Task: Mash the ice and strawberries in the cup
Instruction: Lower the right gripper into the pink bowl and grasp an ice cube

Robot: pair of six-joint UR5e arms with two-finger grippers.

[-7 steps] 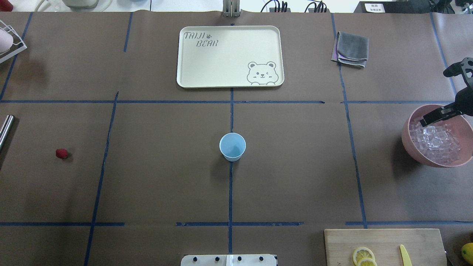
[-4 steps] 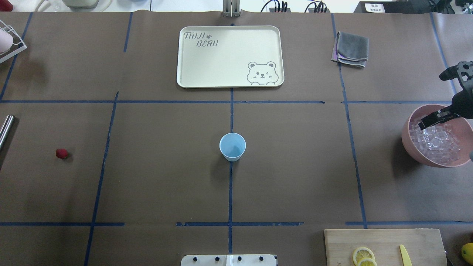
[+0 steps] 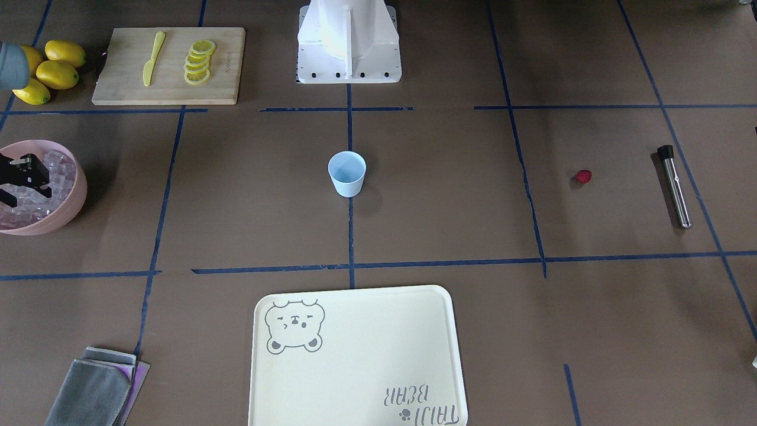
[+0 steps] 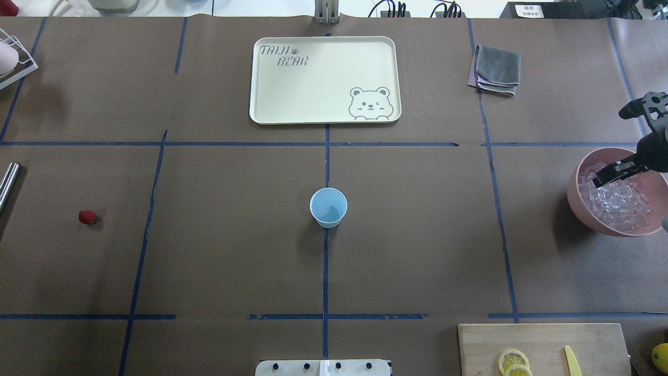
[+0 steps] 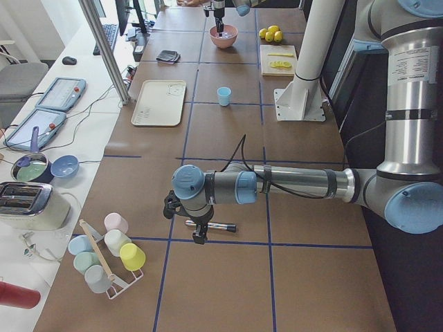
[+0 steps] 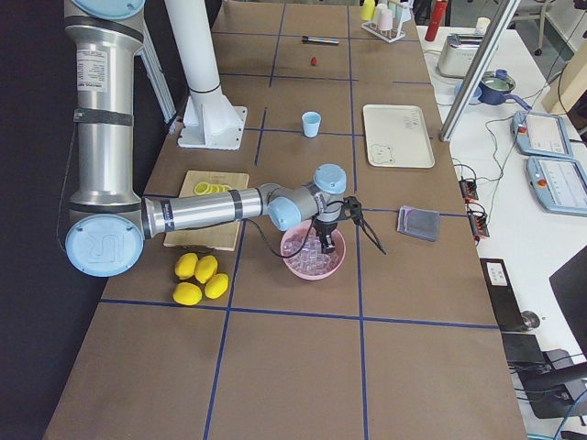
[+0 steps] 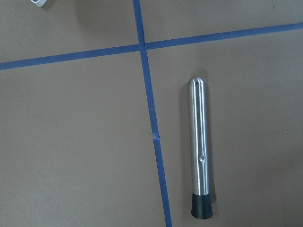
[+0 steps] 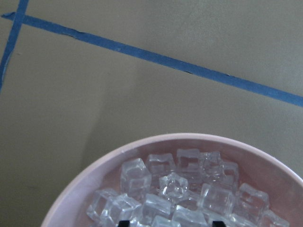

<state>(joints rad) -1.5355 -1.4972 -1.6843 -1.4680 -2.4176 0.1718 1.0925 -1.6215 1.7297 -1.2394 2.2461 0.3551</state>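
- Since a second ago: my right claw (image 3: 41,179) has shifted slightly over the pink bowl (image 4: 582,209). Nothing else on the bench has changed place.
- Nearest row: one cutting board (image 4: 543,339) with one yellow knife (image 4: 572,361) and a fanned row of lemon slices (image 3: 198,62), too overlapped to count. Four whole lemons (image 3: 56,74) lie beside it.
- Middle row: one cup (image 4: 328,208) stands upright at bench centre, empty as far as I can see. One strawberry (image 4: 87,216) lies well apart on my left, near one steel muddler (image 7: 199,151).
- Left claw (image 5: 199,230) hangs above the muddler. I cannot tell how its jaws stand.
- The ice (image 8: 175,184), more cubes than I can count, is heaped in the bowl at my right. The right claw's jaws stand wide apart just over the heap, gripping nothing.
- Step in hand, as I judge it: first ice pick. Straddle one top cube, close gently since it looks slippery, and lift straight up before crossing to the cup.
- Far row: one tray (image 4: 323,78) and one folded cloth (image 4: 496,68).
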